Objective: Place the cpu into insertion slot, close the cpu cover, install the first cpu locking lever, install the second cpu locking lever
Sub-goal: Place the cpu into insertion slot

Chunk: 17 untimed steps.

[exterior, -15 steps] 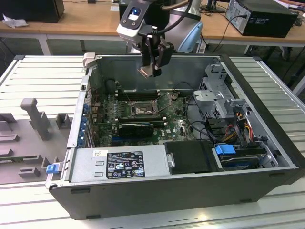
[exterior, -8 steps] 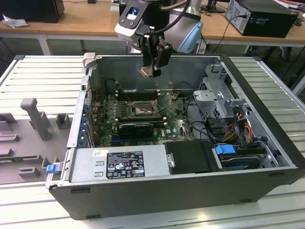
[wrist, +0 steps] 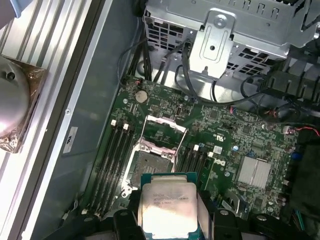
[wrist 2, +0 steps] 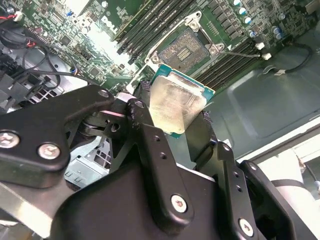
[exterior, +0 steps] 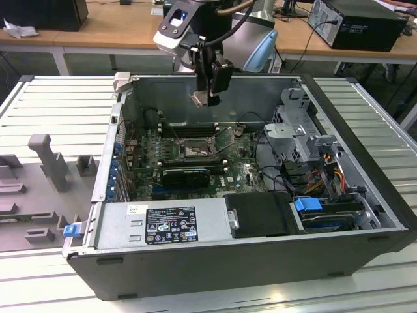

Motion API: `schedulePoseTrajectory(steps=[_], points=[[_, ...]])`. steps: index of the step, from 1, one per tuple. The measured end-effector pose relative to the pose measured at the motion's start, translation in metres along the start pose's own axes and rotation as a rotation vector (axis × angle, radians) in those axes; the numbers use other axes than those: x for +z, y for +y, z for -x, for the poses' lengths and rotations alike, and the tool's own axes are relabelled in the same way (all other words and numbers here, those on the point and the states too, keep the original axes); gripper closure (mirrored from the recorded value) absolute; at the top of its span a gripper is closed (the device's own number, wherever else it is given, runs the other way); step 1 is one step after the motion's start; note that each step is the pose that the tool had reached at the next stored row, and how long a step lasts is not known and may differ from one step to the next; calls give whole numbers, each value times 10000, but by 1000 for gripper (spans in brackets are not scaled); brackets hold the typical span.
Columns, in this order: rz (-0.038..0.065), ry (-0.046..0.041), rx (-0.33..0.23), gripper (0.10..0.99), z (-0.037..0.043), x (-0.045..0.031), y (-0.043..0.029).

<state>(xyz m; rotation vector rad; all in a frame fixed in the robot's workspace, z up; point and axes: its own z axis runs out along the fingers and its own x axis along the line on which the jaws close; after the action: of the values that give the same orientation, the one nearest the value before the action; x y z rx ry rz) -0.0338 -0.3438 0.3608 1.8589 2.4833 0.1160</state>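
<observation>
Clamped between the black angular fingers of the gripper: the cpu, a flat square with a dull silver lid and green rim. Beneath and apart, in the green motherboard: the insertion slot, a dark-framed greyish pin field, uncovered; the cpu cover, a thin metal frame, swung open.

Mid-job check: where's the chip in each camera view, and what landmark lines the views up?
Exterior view: the chip is held in the gripper, above the open case near its back wall.
Second wrist view: the chip sits between the black fingers, with the socket beyond it.
First wrist view: the chip sits just short of the socket.
Shared landmark: the empty socket, flanked by memory slots.
</observation>
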Motion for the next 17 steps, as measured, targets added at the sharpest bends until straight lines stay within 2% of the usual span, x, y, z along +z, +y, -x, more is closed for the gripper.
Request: schedulePoseTrajectory(steps=[7,17], points=[[10,-68,774,557,0,5,0],[27,-237,2474,557,0,18,-2]])
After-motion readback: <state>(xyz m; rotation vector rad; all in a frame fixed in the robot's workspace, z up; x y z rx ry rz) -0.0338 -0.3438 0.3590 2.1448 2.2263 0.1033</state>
